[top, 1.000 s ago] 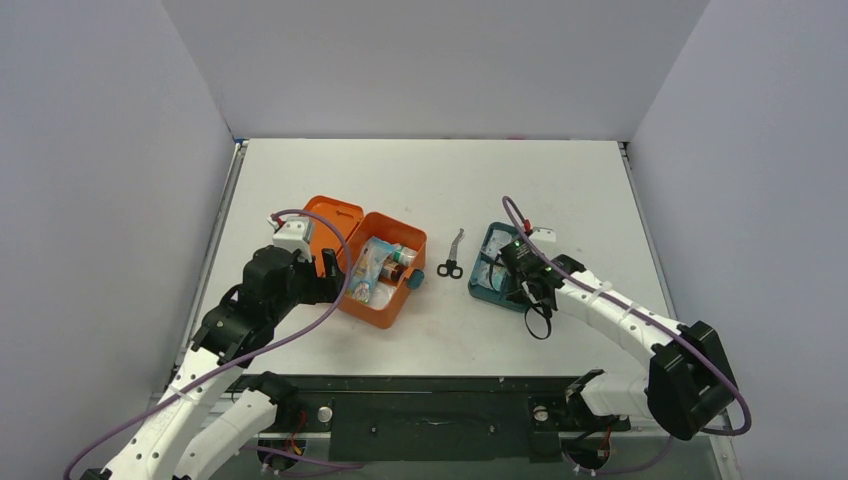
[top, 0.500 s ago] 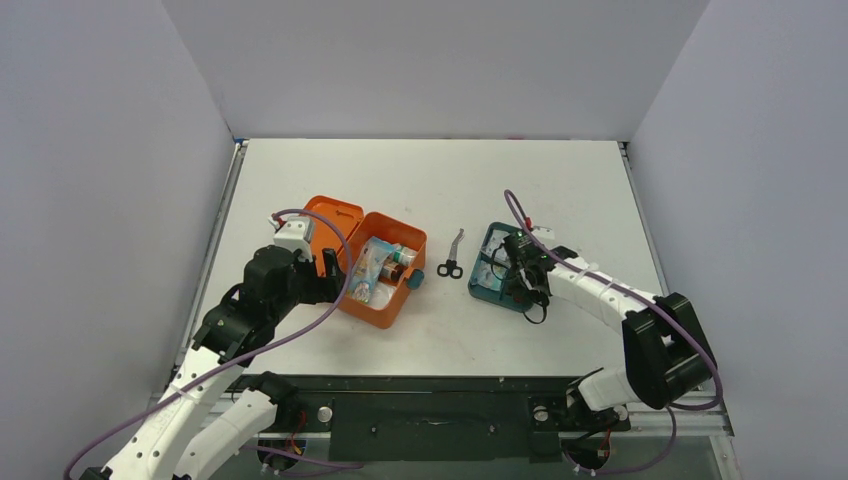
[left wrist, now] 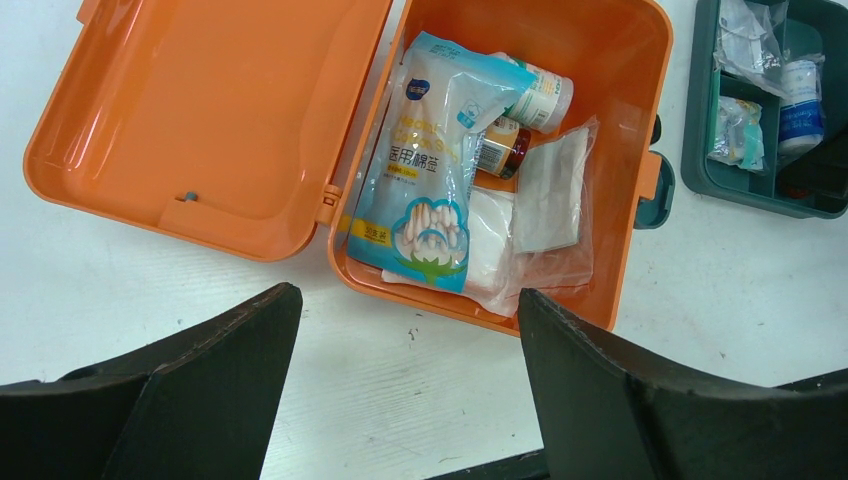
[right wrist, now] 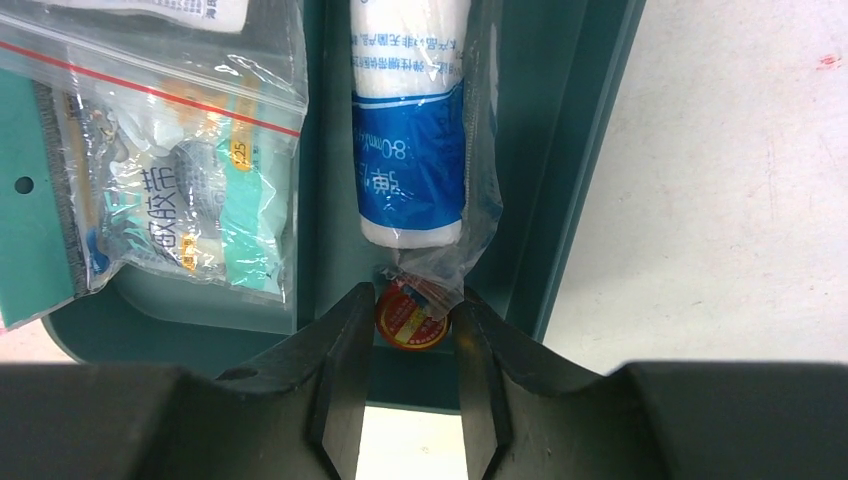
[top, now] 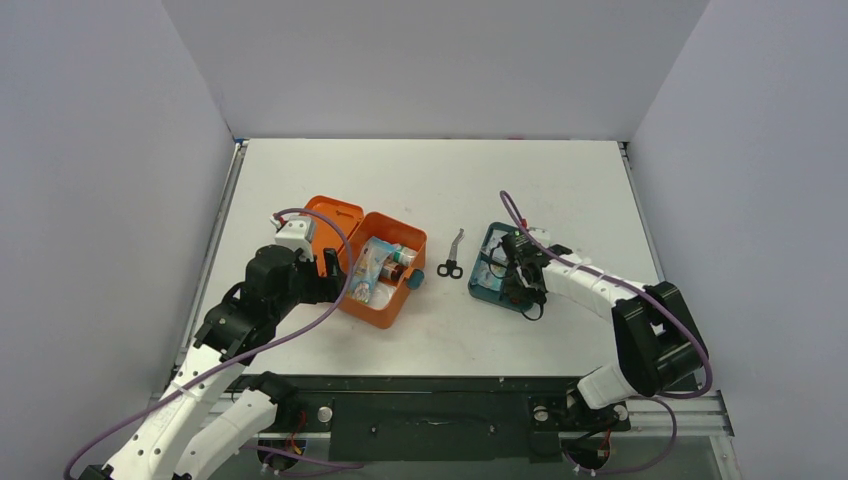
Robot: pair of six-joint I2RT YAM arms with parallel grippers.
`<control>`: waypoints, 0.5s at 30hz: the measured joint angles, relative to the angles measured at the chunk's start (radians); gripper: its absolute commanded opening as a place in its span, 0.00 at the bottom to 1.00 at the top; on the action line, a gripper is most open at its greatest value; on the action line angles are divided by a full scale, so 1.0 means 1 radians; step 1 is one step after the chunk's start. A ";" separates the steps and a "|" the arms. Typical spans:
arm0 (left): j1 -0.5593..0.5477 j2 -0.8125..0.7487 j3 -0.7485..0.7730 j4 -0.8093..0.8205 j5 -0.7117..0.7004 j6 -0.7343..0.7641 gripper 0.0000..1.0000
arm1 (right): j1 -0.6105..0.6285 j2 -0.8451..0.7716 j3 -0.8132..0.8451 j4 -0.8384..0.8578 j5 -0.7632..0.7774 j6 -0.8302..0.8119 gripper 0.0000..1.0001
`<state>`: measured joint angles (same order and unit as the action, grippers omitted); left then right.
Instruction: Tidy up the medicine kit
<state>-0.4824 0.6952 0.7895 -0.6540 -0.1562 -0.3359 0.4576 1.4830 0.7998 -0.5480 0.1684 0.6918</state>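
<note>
The orange medicine kit [top: 388, 306] lies open with its lid [left wrist: 210, 100] flat to the left. A blue-and-white pouch [left wrist: 425, 170], small bottles and clear gauze packets fill its box [left wrist: 625, 110]. My left gripper [left wrist: 408, 300] hovers open over bare table just in front of the kit's near rim, nothing between its fingers. Inside the teal divided tray [right wrist: 575, 150], my right gripper [right wrist: 413, 300] has its jaws against both sides of a small red round tin [right wrist: 410, 320]. The tin rests at the near end of a compartment, under the wrapper tail of a bandage roll [right wrist: 408, 130].
Black-handled scissors [top: 452, 258] lie on the table between the kit and the teal tray [top: 487, 250]. A bagged dressing [right wrist: 180, 190] fills the tray's neighbouring compartment. The right gripper [top: 513, 278] is low over the tray's near end. Grey walls enclose the table.
The right arm has drawn its elbow in and its gripper has shifted a little farther over the tray. The left arm and the kit have not moved.
</note>
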 measured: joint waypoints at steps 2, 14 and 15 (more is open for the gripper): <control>0.000 0.000 0.000 0.000 0.000 0.000 0.78 | 0.000 0.000 0.006 -0.005 0.002 -0.002 0.38; 0.002 -0.002 0.000 0.000 0.008 0.000 0.78 | 0.000 -0.085 0.095 -0.106 0.042 -0.027 0.49; 0.002 -0.003 0.000 0.000 0.008 0.000 0.78 | 0.001 -0.096 0.112 -0.117 0.044 -0.030 0.48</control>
<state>-0.4805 0.6922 0.7898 -0.6537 -0.1486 -0.3359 0.4583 1.3869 0.9119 -0.6655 0.2127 0.6617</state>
